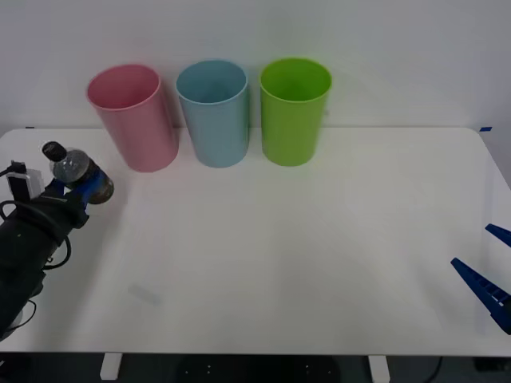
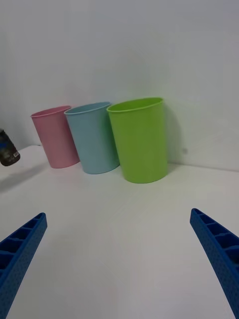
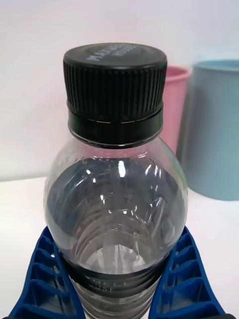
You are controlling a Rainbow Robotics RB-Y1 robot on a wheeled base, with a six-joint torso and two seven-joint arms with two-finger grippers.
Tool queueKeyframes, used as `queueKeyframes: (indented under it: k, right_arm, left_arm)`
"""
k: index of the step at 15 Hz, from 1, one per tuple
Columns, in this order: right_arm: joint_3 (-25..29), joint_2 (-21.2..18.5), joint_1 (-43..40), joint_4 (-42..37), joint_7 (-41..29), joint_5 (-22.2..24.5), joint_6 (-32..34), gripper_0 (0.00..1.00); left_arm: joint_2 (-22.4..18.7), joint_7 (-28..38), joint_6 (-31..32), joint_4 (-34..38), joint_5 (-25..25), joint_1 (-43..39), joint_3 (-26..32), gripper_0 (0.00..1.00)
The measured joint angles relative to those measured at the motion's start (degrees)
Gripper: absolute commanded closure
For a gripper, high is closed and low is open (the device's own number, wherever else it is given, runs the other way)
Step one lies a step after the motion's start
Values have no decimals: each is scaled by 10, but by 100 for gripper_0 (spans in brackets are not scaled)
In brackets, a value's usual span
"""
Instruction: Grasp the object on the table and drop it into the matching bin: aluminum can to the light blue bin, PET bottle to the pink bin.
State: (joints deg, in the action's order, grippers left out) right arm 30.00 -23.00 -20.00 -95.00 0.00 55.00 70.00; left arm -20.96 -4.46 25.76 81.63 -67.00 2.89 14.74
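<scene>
My left gripper [image 1: 76,191] is shut on the PET bottle [image 1: 77,171], a small clear bottle with a dark label and a black cap, held tilted above the table's [image 1: 279,239] left edge. In the left wrist view the bottle [image 3: 117,199] sits between the blue fingers [image 3: 42,279], cap pointing up. The pink bin [image 1: 133,116] stands just beyond and to the right of the bottle, with the light blue bin [image 1: 213,112] beside it. My right gripper [image 1: 487,267] rests open above the table's right edge, nothing between its fingers [image 2: 20,249].
A green bin [image 1: 294,109] stands right of the light blue bin, the three in a row along the table's far edge against a white wall. The bottle's bottom end [image 2: 7,148] shows at the right wrist view's edge, left of the bins.
</scene>
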Motion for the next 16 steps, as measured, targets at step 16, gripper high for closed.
queueKeyframes:
  k: [16]
  right_arm:
    - [0, 0, 0, 0, 0, 0, 0, 0]
  left_arm:
    - [-190, 312, 41, 104, 34, 61, -15, 100]
